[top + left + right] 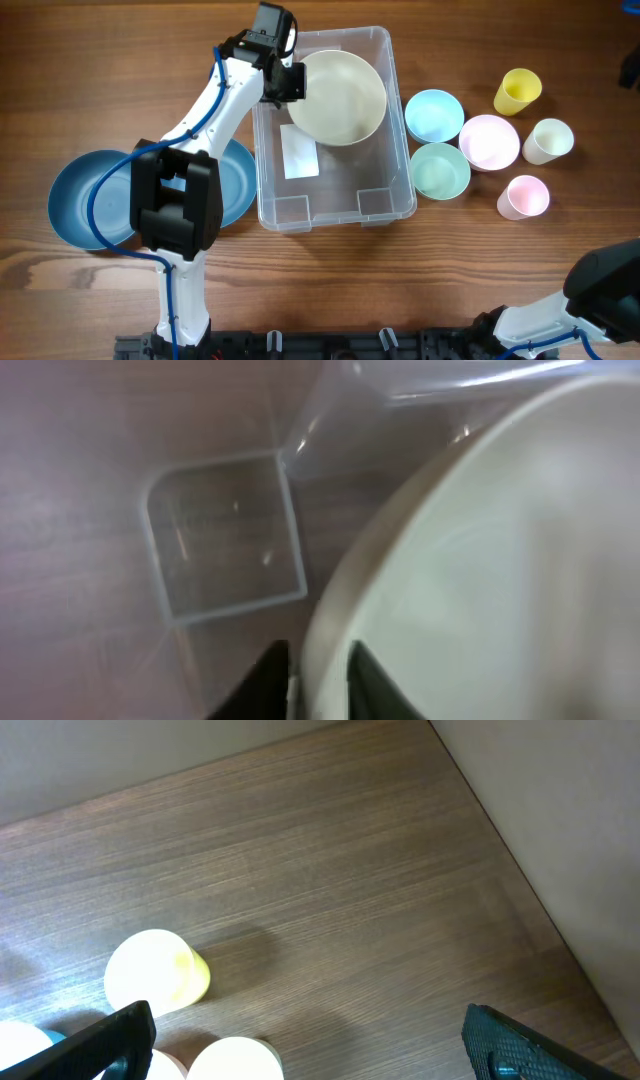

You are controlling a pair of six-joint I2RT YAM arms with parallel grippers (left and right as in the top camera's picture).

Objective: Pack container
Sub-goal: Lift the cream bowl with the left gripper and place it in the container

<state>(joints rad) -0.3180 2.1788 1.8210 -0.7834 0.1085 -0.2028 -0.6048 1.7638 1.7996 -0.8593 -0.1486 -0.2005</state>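
The clear container (pixel 392 60) stands at the table's middle, with a white label (pixel 299 151) on its bottom. My left gripper (pixel 285 80) is opening at the left rim of a large cream bowl (pixel 340 97), which sits tilted inside the container's far half. In the left wrist view my fingers (pixel 318 682) stand apart on either side of the bowl's rim (pixel 480 580) above the container's moulded base (pixel 225 540). My right gripper (pixel 307 1020) is open and empty over bare table near the cups.
A blue plate (pixel 85 200) lies left of the container, partly under my left arm. To the right are light blue (pixel 433 114), green (pixel 440 170) and pink (pixel 489 141) bowls, plus yellow (pixel 517 91), white (pixel 548 140) and pink (pixel 524 196) cups.
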